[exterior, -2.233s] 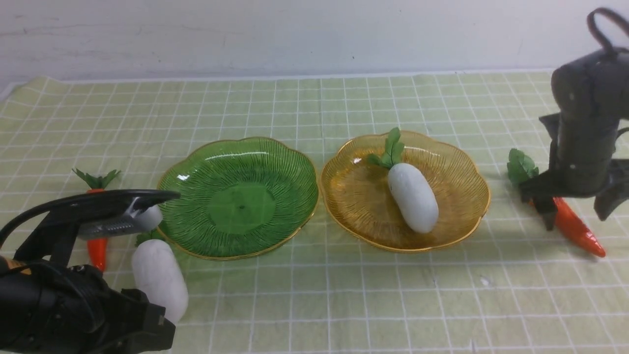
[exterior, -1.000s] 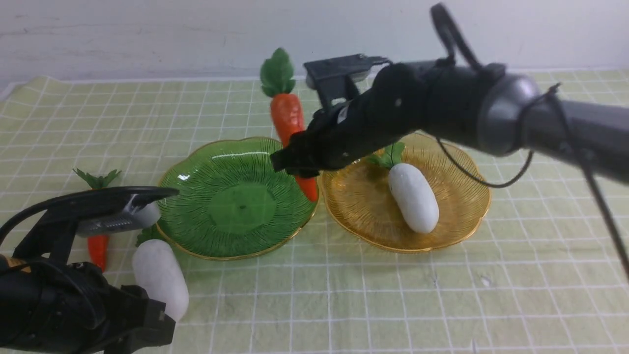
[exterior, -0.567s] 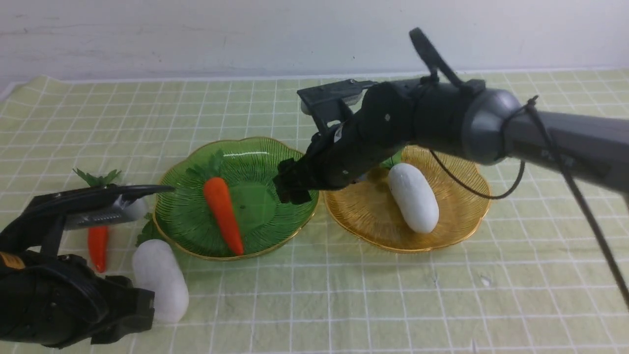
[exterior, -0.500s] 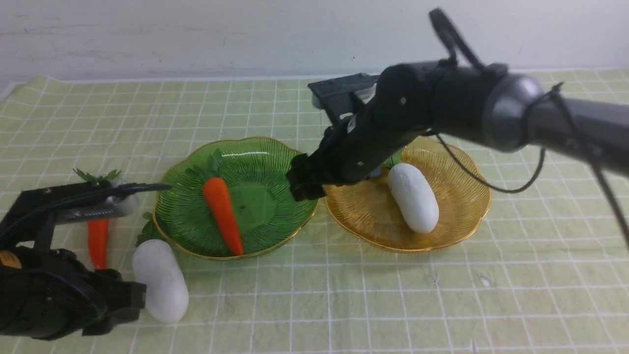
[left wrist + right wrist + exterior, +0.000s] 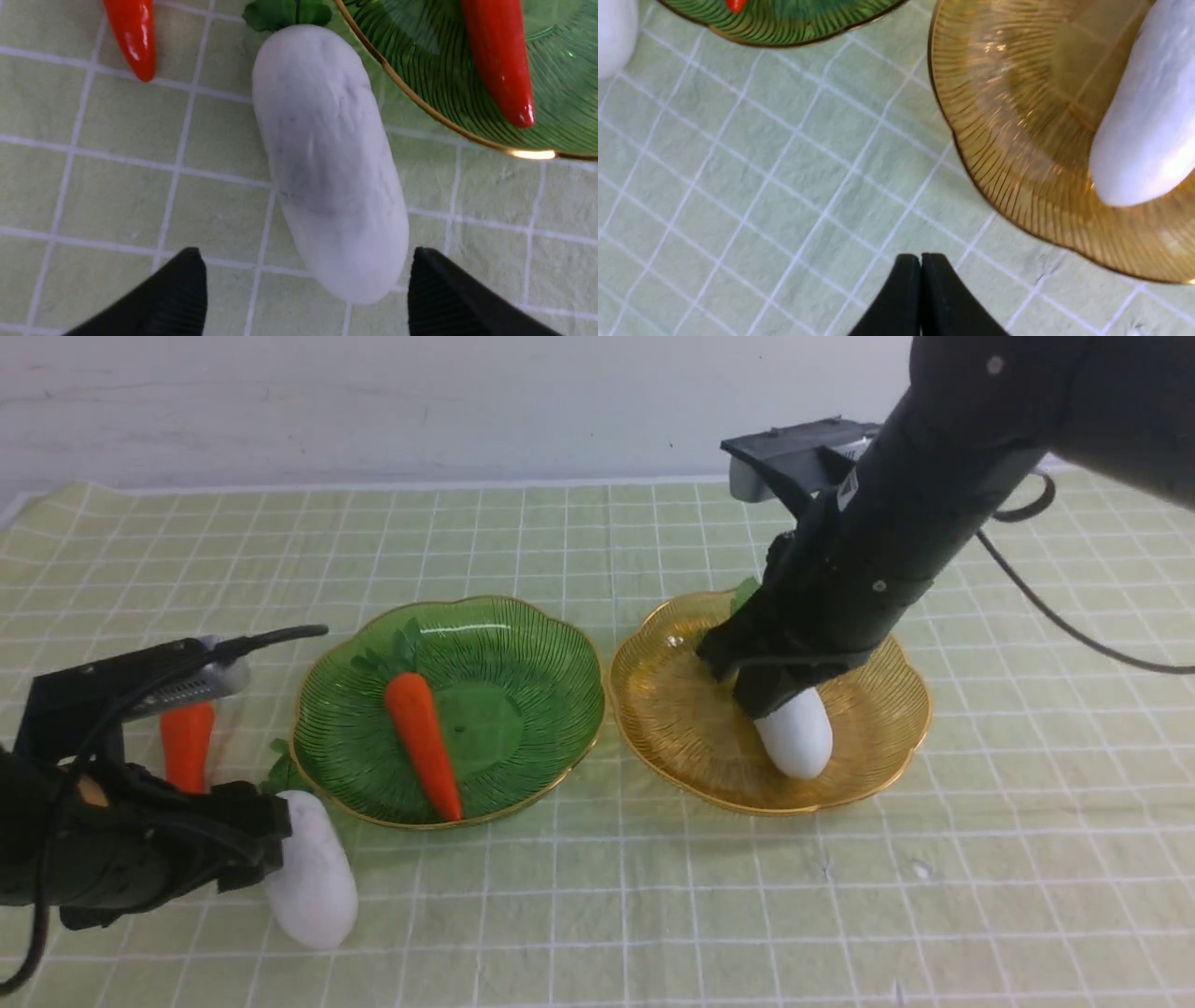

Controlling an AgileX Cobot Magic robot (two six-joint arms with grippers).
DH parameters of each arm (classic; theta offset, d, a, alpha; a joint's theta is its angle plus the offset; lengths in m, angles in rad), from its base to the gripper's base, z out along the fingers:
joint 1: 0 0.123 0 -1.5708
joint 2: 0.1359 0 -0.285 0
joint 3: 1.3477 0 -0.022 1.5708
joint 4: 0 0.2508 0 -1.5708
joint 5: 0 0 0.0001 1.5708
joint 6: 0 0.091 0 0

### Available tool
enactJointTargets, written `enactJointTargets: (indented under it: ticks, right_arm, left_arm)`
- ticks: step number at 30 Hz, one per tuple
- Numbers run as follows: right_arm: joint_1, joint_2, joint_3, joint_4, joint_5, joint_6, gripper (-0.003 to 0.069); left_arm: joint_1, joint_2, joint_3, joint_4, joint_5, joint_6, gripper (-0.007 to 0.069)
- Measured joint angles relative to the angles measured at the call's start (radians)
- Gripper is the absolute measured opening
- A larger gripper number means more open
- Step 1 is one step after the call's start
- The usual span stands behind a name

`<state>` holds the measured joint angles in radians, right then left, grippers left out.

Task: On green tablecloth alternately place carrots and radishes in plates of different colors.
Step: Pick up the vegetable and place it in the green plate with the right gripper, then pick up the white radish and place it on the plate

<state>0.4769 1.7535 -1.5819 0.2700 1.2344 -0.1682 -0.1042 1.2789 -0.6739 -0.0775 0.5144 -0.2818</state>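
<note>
The green tablecloth (image 5: 597,915) covers the table. One carrot (image 5: 423,742) lies in the dark green plate (image 5: 551,653). One radish (image 5: 795,735) lies in the amber plate (image 5: 672,747), its leafy end hidden by my right arm. My right gripper (image 5: 752,686) hangs above that plate, shut and empty (image 5: 920,257). A second carrot (image 5: 187,756) and second radish (image 5: 316,882) lie on the cloth left of the green plate. My left gripper (image 5: 304,254) is open, its fingers (image 5: 182,289) still above that radish.
A white wall stands behind the table's far edge (image 5: 560,483). The two plates sit side by side, almost touching. The loose carrot (image 5: 131,37) lies close beside the radish's leafy end, and the green plate's rim (image 5: 420,107) is on its other side.
My right gripper carried a carrot from the right, released it into the green plate, shut and swung back over the amber plate. My left gripper moved toward the loose radish, still above it.
</note>
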Motion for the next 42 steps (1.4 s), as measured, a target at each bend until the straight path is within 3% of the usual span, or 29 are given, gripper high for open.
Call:
enactJointTargets:
  ticks: [10, 13, 16, 19, 28, 32, 37, 42]
  right_arm:
    - [0.000, -0.155, 0.223, -0.003, 0.003, -0.018, -0.0014]
    - [0.000, -0.165, 0.256, -0.003, 0.004, -0.018, -0.0014]
    - [0.000, -0.165, 0.265, -0.003, 0.003, -0.019, -0.0014]
    - [0.000, -0.165, 0.265, -0.003, 0.003, -0.019, -0.0014]
    - [-0.001, -0.202, 0.266, -0.027, 0.002, -0.066, -0.0015]
    - [-0.001, -0.219, 0.266, -0.031, 0.002, -0.075, -0.0015]
    - [-0.001, -0.245, 0.274, -0.044, -0.060, -0.085, -0.0015]
    - [-0.001, -0.294, 0.286, -0.070, -0.149, -0.085, -0.0015]
  left_arm:
    - [0.000, 0.238, -0.009, -0.119, -0.165, -0.004, 0.0547]
    - [0.000, 0.292, -0.010, -0.125, -0.183, 0.008, 0.0507]
    - [0.000, 0.322, -0.011, -0.120, -0.172, 0.039, 0.0408]
    - [0.000, 0.319, -0.014, -0.108, -0.150, 0.049, 0.0412]
    - [0.000, 0.061, -0.012, 0.107, 0.029, 0.013, 0.0412]
    - [0.000, -0.081, -0.027, 0.123, 0.184, -0.025, 0.0412]
    - [0.000, -0.138, -0.169, 0.059, 0.422, 0.013, 0.0412]
    - [0.000, -0.090, -0.326, -0.129, 0.486, 0.121, 0.0412]
